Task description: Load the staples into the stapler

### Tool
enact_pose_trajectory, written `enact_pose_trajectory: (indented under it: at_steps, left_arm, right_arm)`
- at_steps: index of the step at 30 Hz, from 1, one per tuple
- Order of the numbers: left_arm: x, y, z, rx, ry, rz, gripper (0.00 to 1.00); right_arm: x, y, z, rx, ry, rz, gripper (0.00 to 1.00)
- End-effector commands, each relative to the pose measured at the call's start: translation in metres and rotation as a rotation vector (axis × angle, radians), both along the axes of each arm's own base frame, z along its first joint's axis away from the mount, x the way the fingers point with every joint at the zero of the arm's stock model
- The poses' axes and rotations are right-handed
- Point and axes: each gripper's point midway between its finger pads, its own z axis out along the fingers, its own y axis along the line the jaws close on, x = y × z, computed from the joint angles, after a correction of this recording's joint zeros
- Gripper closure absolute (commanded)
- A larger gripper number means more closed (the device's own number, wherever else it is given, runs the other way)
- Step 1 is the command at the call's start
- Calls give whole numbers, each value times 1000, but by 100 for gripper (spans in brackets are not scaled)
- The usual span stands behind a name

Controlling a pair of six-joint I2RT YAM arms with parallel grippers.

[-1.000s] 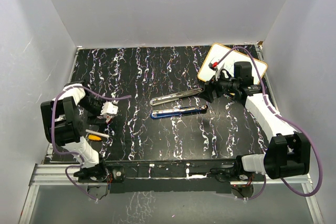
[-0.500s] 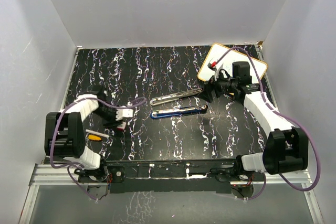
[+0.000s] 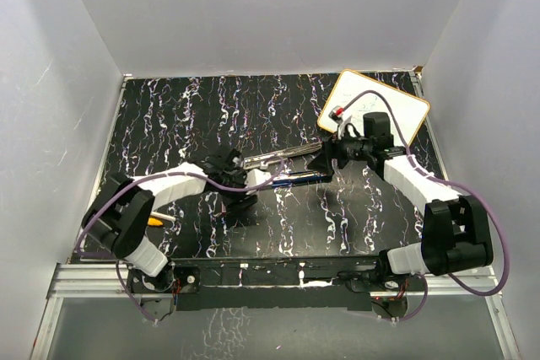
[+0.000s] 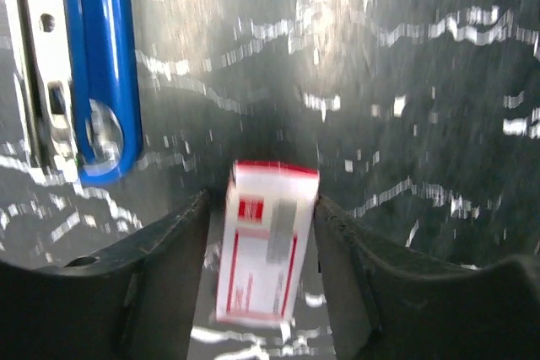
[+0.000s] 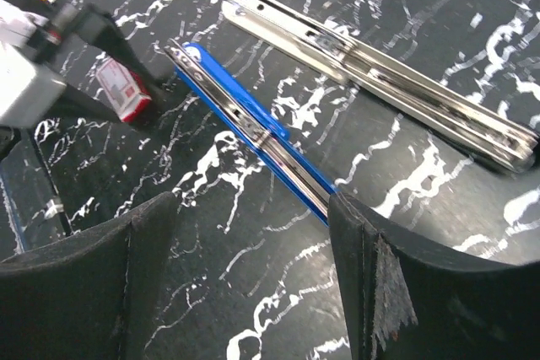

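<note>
black marbled tabletop (image 3: pixel 169 115); left gripper (image 4: pixel 263 200) swung to centre, pinching white and red cardboard box (image 4: pixel 266 246) beside blue stapler (image 4: pixel 101 56); right gripper (image 5: pixel 253 201) spread.

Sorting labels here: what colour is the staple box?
The staple box is white and red, clearest in the left wrist view.

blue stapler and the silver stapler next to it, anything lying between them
Nothing: only bare black white-veined tabletop separates the blue-handled stapler from the long silver metal stapler, as the right wrist view shows.
</note>
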Motion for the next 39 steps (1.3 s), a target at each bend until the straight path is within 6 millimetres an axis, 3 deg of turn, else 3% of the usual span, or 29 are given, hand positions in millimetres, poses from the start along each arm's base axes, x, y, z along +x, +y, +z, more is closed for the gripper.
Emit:
enact_pose_trajectory:
  at_steps: [1,6,11,16,24,27,30,34,39]
  left_arm:
    - [10,-28,-5,6,21,111,42]
    - [10,-33,16,-25,7,82,29]
    - [9,2,28,6,-75,56,24]
    - [12,40,52,-104,95,244,23]
    - [17,68,73,-272,519,538,25]
    - [23,75,76,-356,690,605,30]
    - [30,80,64,-380,828,660,37]
    - [27,78,51,-385,952,708,43]
    - [29,75,40,-388,978,785,43]
  right_arm:
    - [2,29,20,34,-117,87,26]
    - [-24,56,4,-3,-153,216,25]
    - [-41,74,-10,3,-112,287,24]
    - [-58,99,-21,-7,-111,381,23]
    - [-71,159,-35,-96,-265,502,19]
    - [-71,185,-43,-171,-325,498,18]
    - [-69,207,-51,-213,-331,493,18]
    - [-73,219,-70,-274,-316,504,18]
    - [-73,225,-87,-325,-321,503,18]
